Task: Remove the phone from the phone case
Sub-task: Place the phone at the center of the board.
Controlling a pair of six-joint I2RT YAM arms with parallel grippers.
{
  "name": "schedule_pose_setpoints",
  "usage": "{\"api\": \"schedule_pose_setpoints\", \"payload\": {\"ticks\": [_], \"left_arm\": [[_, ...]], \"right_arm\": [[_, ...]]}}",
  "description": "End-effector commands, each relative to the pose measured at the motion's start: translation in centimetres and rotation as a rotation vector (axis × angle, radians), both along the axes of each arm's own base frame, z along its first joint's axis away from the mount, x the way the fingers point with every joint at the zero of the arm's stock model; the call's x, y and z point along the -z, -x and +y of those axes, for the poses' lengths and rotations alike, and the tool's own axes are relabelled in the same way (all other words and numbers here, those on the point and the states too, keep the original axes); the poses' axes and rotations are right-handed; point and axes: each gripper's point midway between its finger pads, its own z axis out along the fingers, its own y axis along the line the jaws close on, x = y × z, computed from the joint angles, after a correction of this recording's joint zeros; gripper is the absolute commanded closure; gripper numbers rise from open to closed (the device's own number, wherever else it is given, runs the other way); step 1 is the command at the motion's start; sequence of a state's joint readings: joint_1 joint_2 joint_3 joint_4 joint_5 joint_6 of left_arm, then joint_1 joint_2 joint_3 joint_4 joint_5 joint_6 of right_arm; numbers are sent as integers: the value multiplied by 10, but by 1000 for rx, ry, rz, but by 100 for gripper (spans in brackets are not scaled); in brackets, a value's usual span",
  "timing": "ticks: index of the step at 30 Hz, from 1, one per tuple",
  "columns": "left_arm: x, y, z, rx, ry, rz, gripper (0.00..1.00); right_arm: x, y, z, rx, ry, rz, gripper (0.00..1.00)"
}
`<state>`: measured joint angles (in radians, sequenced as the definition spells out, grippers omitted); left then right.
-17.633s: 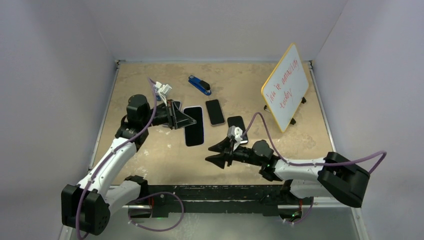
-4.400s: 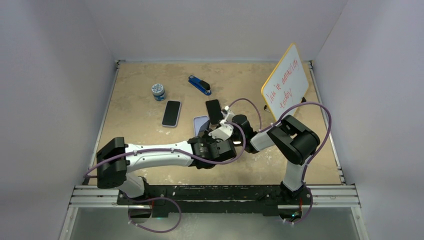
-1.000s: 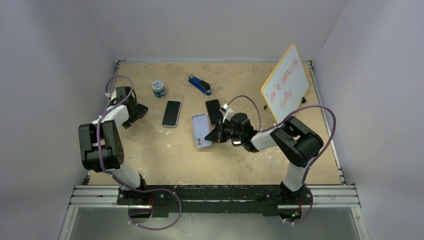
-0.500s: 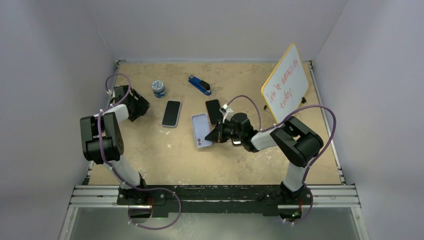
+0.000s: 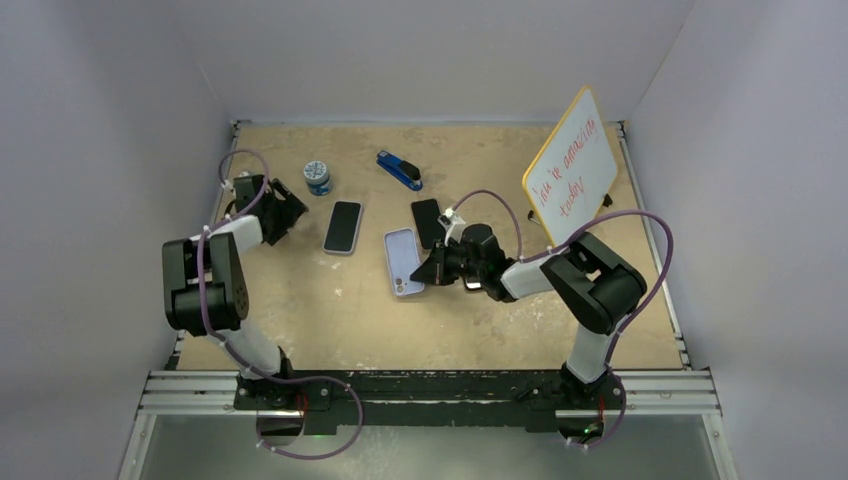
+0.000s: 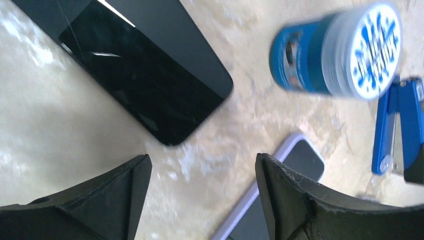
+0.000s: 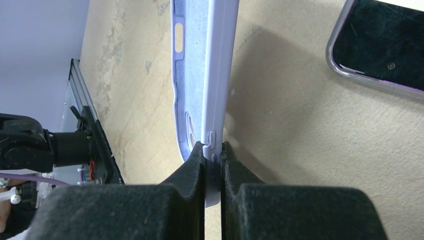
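At table (image 5: pixel 330 320) centre, the lavender phone case (image 5: pixel 403 258) is held up off the table w/ its camera cutout toward the near end. The right gripper (image 5: pixel 431 270) comes in from the right and sits on the case's right long edge. The right wrist cam confirms this. The right gripper (image 7: pixel 213 150) has its fingers nearly together, pinching the thin side wall of the phone case (image 7: pixel 220 75) at the button bumps. The case's hollow interior is exposed.

The black phone (image 5: pixel 343 227) lies flat, screen up, left of the case and apart from it. The second phone (image 5: pixel 427 220) lies flat just beyond the case's far-right corner. In the right wrist cam the second phone (image 7: pixel 385 47) shows a pale rim. I cannot tell which phone belongs to the case.

The left gripper (image 5: pixel 292 207) is at far left, near the black phone's left side, no contact. On the left wrist cam the left gripper (image 6: pixel 202 162) has its fingers spread wide w/ nothing between them, and the black phone (image 6: pixel 145 85) lies ahead.

Other items:
- Blue jar (image 5: pixel 318 178) (image 6: pixel 330 50), on the far side of the black phone.
- Blue stapler (image 5: pixel 400 170) (image 6: pixel 397 130), farther right.
- Whiteboard (image 5: pixel 572 178), propped at far right.
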<state>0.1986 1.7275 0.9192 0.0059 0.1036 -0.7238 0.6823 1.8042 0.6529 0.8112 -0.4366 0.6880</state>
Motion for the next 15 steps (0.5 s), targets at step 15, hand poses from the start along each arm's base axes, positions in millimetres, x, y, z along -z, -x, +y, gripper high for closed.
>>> {"api": "schedule_pose_setpoints", "payload": {"ticks": [15], "left_arm": [[-73, 78, -73, 222, -277, -195, 17]], "right_arm": [[-8, 72, 1, 33, 123, 127, 100]]}}
